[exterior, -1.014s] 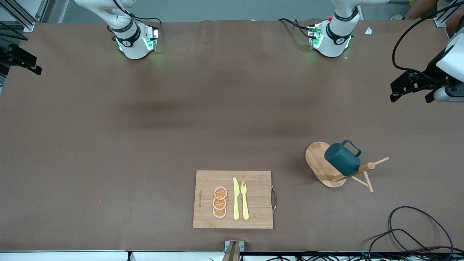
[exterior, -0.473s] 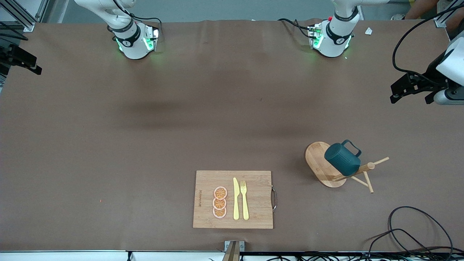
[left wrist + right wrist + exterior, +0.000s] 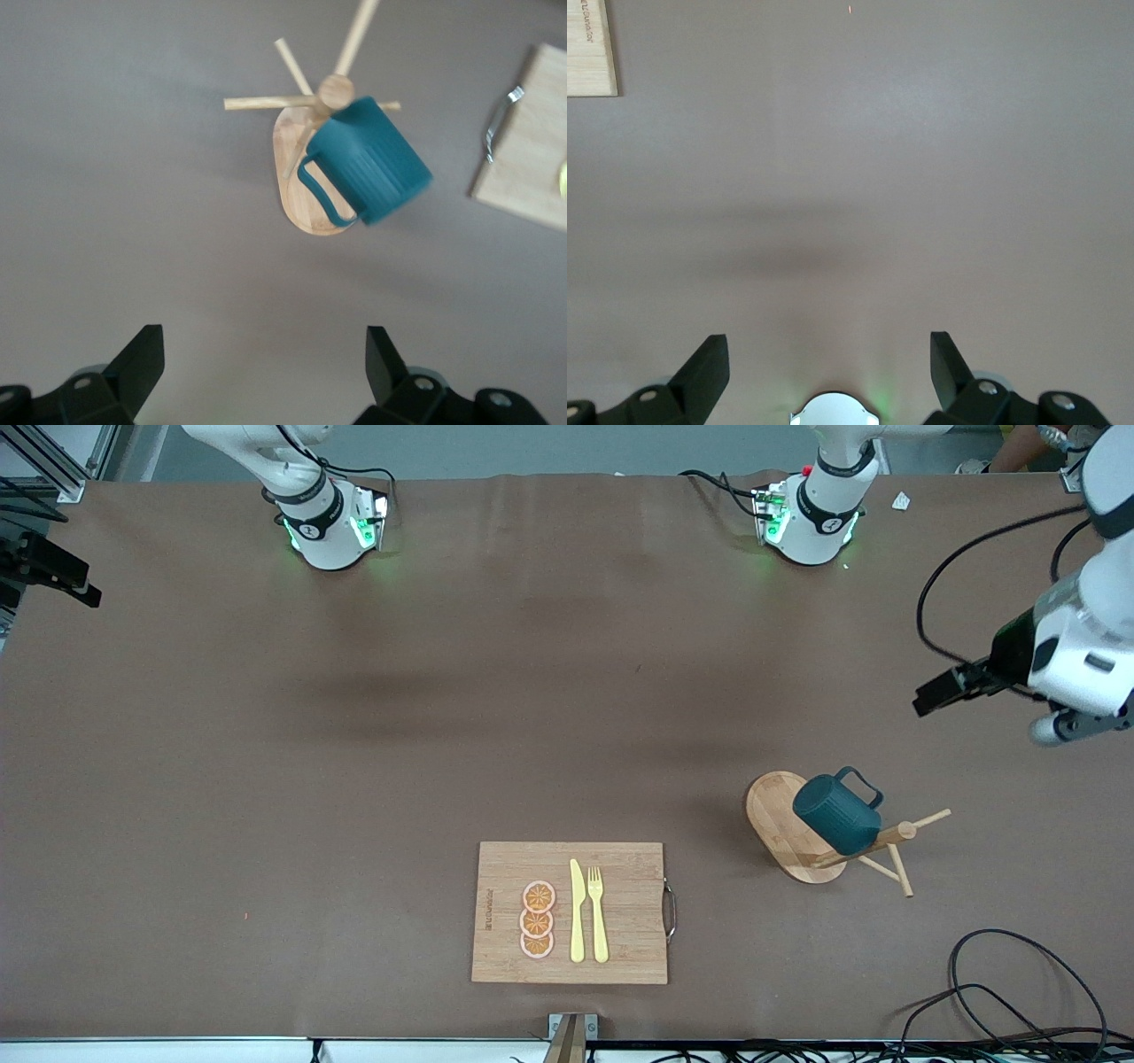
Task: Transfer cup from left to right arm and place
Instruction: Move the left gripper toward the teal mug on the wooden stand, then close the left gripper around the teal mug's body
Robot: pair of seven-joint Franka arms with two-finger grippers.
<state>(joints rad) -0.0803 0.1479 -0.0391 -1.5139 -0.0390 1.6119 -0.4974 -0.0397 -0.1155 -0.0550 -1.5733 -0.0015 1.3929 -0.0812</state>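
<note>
Nearest the front camera, a cutting board [image 3: 570, 912] carries a knife [image 3: 577, 911], a fork [image 3: 598, 913] and orange slices [image 3: 537, 919]. Farther back, toward the left arm's end of the worktop [image 3: 354, 779], the cup [image 3: 836, 811] hangs on a peg rack [image 3: 788, 828]. The left pincer [image 3: 264, 372] hovers wide open over bare worktop near the rack. The right pincer [image 3: 829, 365], also spread wide, waits over bare worktop.

Brown table [image 3: 354, 779]. On it: wooden peg rack [image 3: 788, 828] toward left arm's end; cutting board [image 3: 567, 912] near front camera edge, mid-table; black cable loop [image 3: 1028, 983] at left arm's end corner.
</note>
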